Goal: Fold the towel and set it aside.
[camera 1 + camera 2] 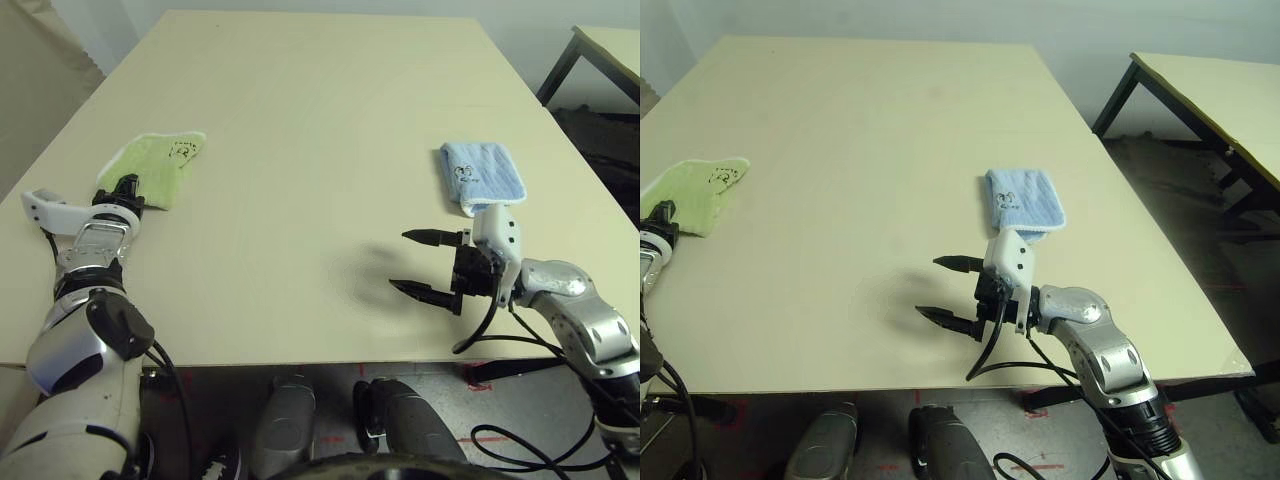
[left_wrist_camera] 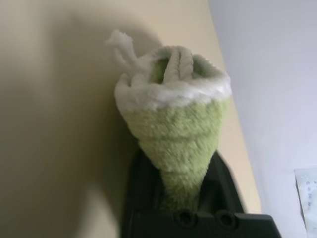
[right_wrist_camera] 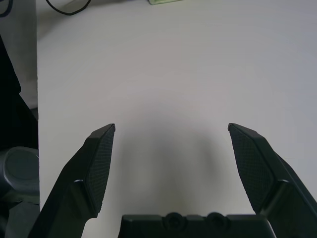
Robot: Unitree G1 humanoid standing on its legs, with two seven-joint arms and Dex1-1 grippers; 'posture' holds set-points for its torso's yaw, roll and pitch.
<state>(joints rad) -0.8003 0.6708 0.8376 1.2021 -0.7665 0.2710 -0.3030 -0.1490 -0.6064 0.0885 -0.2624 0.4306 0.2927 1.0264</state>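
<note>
The left claw [image 1: 127,186] is around the folded towel [image 1: 157,166] at nine o'clock; grip unclear. Open wide, retreat straight. The right claw [image 1: 424,265] is apart.

Folded blue towel [image 1: 482,176] on table [image 1: 300,120]

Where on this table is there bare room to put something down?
The wide middle between the folded yellow-green terry towel and the light blue towel is bare, as is the far half. Crowded: the near right, around the open right claw.

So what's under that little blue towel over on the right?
The blue towel lies flat on the bare table, folded. Nothing pokes out around its edges; anything beneath it or inside the fold is covered.
</note>
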